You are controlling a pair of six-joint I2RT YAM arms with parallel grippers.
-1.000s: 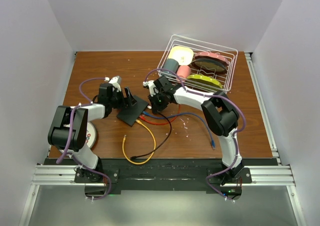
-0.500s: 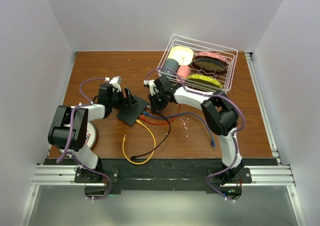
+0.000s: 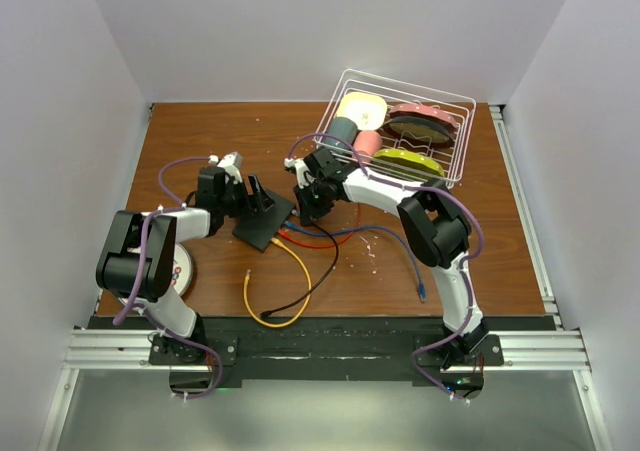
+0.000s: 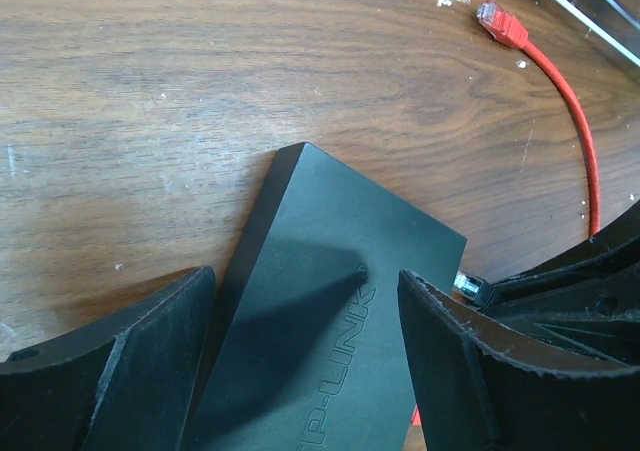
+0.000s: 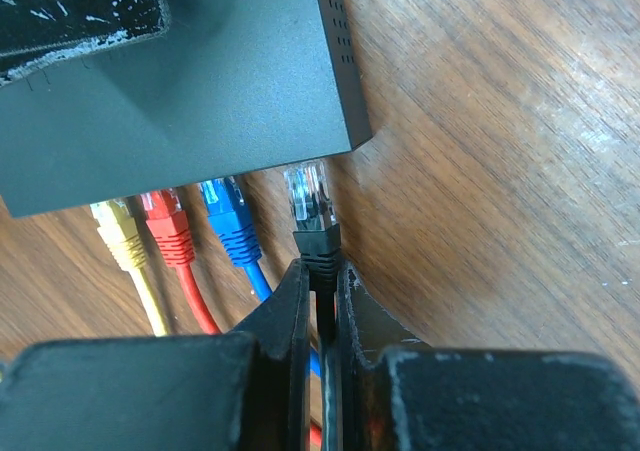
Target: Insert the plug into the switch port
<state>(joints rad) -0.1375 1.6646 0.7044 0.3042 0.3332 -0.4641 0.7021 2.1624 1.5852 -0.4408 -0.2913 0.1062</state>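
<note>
Pinching black plug (image 5: 312,206) in right tool (image 5: 320,271), tip just beside switch (image 5: 200,91); left tool (image 4: 305,281) straddling switch, grip unclear

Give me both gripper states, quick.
Left gripper: open, over the switch.
Right gripper: shut on the black plug.

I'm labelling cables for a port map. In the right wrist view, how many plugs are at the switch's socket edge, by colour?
Yellow plug: 1
Red plug: 1
Blue plug: 1
Black plug, clear-tipped, held in the right gripper and not yet in the switch: 1
Total: 4
</note>
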